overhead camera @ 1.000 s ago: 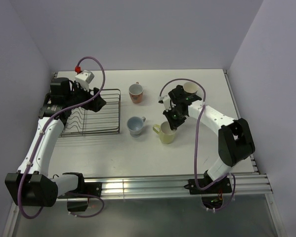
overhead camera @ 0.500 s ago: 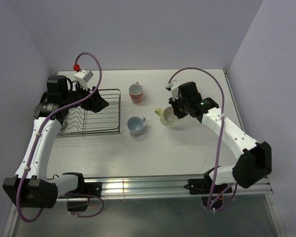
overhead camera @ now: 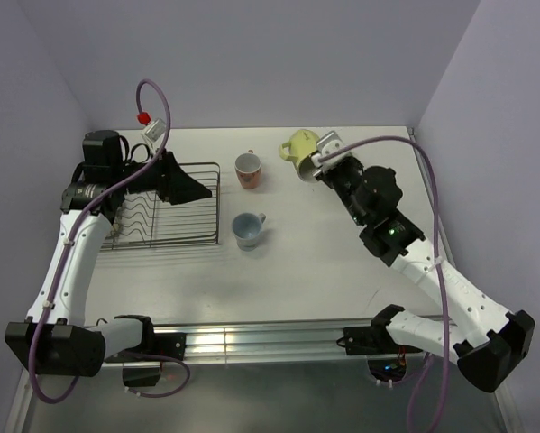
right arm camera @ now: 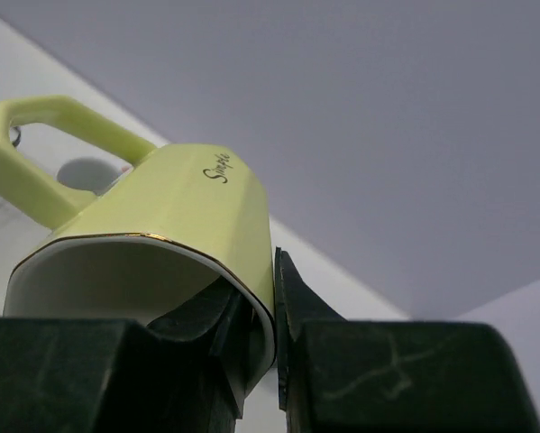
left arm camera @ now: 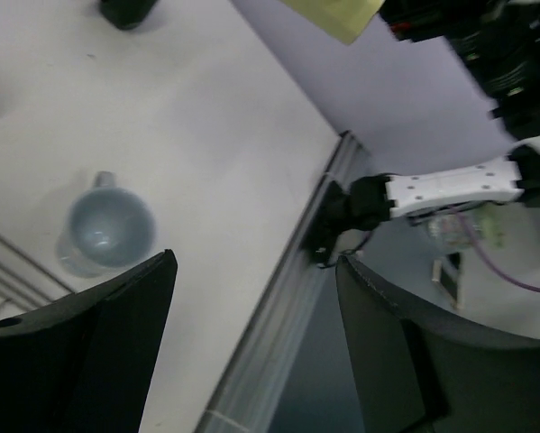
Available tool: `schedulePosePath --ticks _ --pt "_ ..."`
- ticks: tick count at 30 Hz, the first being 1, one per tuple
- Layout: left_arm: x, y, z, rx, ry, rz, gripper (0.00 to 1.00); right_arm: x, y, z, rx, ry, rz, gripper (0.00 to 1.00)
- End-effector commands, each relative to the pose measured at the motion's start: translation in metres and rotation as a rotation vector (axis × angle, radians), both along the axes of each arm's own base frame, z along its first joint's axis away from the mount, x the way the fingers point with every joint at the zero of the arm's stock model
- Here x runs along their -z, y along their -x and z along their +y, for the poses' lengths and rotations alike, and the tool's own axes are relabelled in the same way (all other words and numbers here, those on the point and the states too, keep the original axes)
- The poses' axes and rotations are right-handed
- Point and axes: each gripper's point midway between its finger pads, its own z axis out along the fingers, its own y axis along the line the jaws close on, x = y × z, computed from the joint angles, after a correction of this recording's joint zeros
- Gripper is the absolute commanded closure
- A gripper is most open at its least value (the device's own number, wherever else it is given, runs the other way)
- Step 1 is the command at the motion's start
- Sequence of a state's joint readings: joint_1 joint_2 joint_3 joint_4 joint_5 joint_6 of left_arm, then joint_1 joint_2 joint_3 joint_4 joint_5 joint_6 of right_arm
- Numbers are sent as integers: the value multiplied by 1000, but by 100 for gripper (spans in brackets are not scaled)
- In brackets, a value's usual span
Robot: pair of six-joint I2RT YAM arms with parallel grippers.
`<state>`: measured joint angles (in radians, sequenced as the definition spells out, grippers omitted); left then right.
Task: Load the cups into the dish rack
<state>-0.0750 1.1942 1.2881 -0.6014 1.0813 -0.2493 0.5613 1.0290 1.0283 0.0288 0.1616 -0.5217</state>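
- While the right pincer [overhead camera: 316,162] pinches its rim, one finger inside and one outside, the pale yellow mug [overhead camera: 300,146] hangs tilted above the far side of the bench [overhead camera: 342,262], close to the back wall.
- The left pincer [overhead camera: 184,185] hovers spread wide over the right end of the dish rack [overhead camera: 197,221], holding nothing.
- Between the arms, the light blue mug [overhead camera: 246,229] stands upright just beside the rack's near right corner; the pink patterned cup [overhead camera: 247,169] stands farther back, off its far right corner.
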Motion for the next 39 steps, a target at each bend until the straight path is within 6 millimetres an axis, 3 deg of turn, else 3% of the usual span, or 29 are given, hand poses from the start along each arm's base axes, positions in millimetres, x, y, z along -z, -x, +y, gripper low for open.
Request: schedulePosePath --ticks 1,2,3,4,8,13,18,24,33,39 --pt "-21 26 -14 141 126 70 21 -114 33 -4 25 -49 -517 100" --pt "-22 30 -16 164 144 90 20 -135 46 -7 39 -23 -641 100" --pt "-24 35 -18 192 167 117 20 -126 50 -1 23 17 -675 100" --pt "-26 39 -21 212 174 125 20 -131 62 13 -25 82 -759 100" --pt "-28 53 -32 265 177 132 18 -132 103 34 -111 163 -1022 100" --pt "-19 69 -44 344 182 184 15 -124 136 57 -178 249 -1208 100" --pt "-9 79 -57 411 169 227 16 -113 159 77 -261 248 -1266 100" --pt "-11 82 -67 439 152 176 21 -104 173 90 -294 257 -1311 100" --pt "-21 95 -74 444 182 96 30 -99 174 102 -301 271 -1315 100" --pt "-21 92 -76 428 196 83 34 -94 177 107 -316 291 -1332 100"
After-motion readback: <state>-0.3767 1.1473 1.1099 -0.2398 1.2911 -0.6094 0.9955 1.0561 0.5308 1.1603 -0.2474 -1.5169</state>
